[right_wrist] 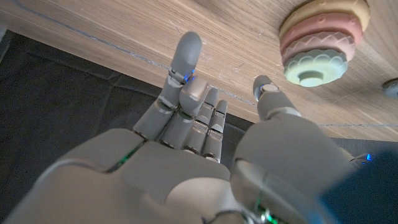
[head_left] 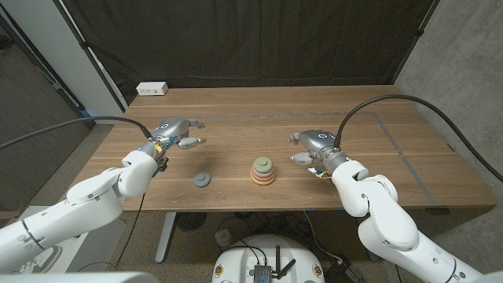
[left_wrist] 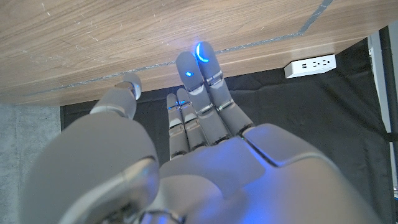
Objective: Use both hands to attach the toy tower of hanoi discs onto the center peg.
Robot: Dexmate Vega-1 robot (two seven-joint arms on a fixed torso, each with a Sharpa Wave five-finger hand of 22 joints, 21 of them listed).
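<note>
A wooden table is being backed by a black curtain, with a white power strip lying at its far left edge. Both hands are being held over the surface, well apart. The left hand is being kept empty, fingers extended and spread; the right hand likewise, nothing gripped. Between them the stacked discs are sitting on the table, with a loose grey disc lying to their left (its edge is barely being caught in the right wrist view).

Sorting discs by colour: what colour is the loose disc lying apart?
Grey loose disc, clearest in the head view.
</note>
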